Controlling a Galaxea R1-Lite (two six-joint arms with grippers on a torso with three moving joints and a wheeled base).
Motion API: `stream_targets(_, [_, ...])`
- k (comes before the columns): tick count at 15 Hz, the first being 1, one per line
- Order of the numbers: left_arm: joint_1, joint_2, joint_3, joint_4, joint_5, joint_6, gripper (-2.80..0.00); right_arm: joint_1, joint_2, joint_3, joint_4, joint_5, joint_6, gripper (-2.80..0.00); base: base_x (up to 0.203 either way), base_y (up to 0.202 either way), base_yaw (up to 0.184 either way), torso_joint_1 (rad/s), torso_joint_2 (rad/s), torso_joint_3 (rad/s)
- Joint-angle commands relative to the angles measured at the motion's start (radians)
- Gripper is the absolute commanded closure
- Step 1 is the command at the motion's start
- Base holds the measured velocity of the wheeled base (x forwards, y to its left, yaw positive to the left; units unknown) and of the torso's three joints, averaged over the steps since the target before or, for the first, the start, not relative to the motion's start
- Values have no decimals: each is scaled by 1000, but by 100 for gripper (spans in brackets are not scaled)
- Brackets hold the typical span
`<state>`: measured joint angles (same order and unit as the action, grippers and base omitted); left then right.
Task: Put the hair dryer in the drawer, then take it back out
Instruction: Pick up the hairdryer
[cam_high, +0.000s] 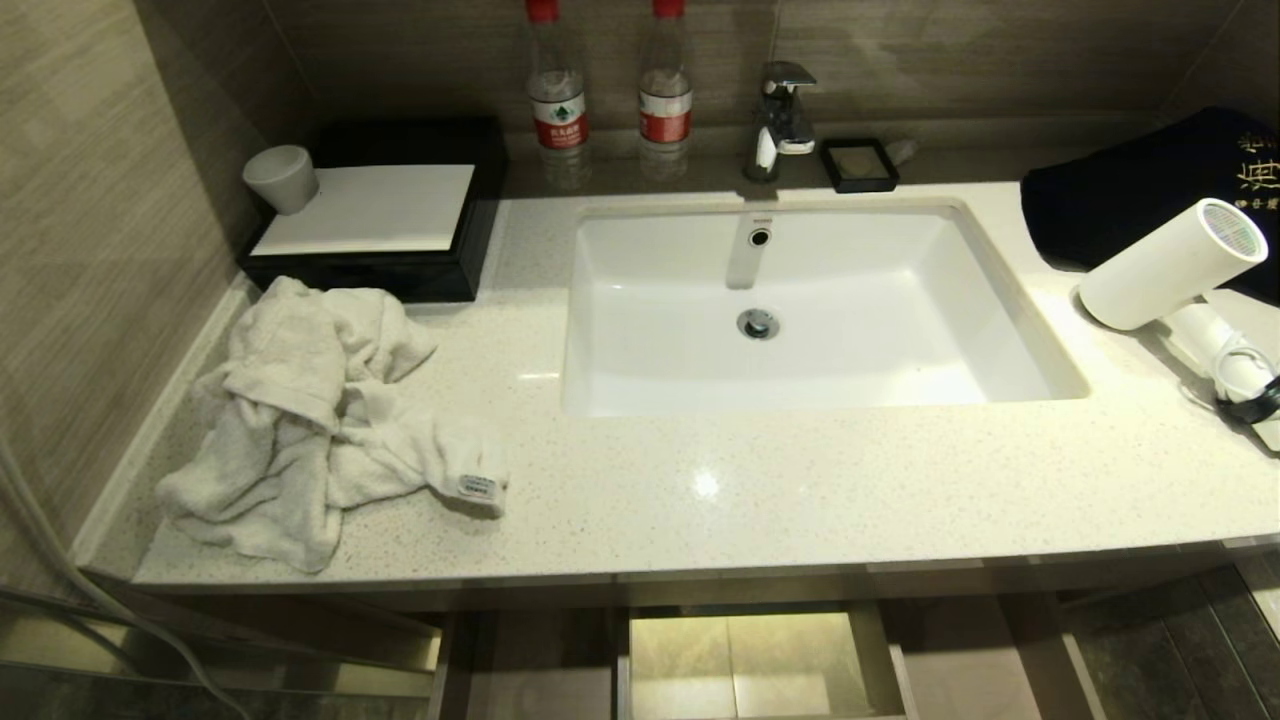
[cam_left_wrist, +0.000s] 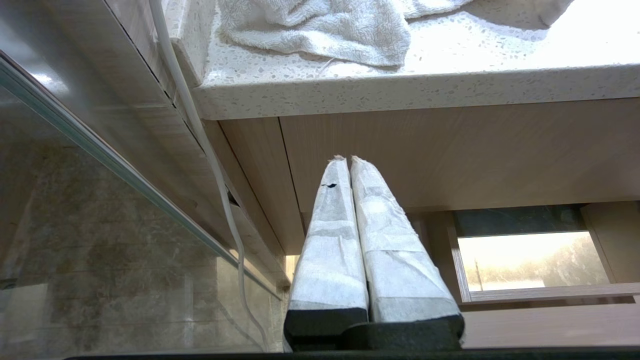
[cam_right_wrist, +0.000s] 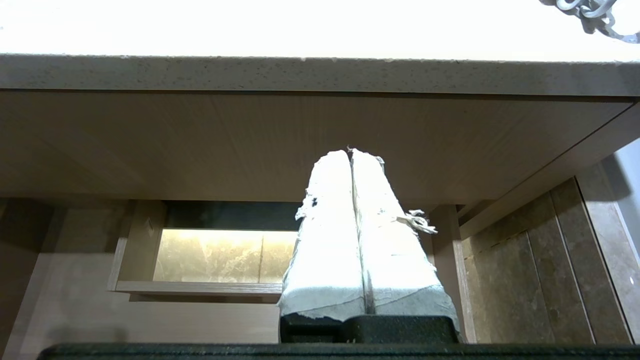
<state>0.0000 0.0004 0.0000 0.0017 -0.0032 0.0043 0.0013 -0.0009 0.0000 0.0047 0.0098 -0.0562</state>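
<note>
Both tools, left tool (cam_left_wrist: 348, 159) and right tool (cam_right_wrist: 349, 151), sit pinched closed, empty, below the counter (cam_high: 800, 490). Hair dryer (cam_high: 1172, 265) lies up top, well above-right; smooth, light, probably slippery, so the handle's likely the best grab.

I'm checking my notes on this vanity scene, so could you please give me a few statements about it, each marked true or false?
1. The hair dryer lies on the countertop, right of the sink. True.
2. The crumpled white towel sits inside the sink. False: it lies on the countertop, left of the sink.
3. The left gripper is shut and empty, below the countertop edge. True.
4. The right gripper grips the hair dryer. False: it is shut on nothing.
5. Two bottles stand behind the sink. True.
</note>
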Motion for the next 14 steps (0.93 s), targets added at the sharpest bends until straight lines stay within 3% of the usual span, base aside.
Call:
stream_targets(1, [0,1,2,0,0,0,0,0,1,0,0,-2,-1,0,0,0,0,0,0,0])
stream_targets(6, [0,1,2,0,0,0,0,0,1,0,3,-2,2,0,0,0,0,81,-211,-126])
stream_targets(12, [0,1,1,0,0,0,0,0,1,1,-1,-5,3,0,0,0,0,0,0,0])
stream_targets(14, [0,1,2,0,0,0,0,0,4,-54,-2,-15,10,0,0,0,0,0,0,0])
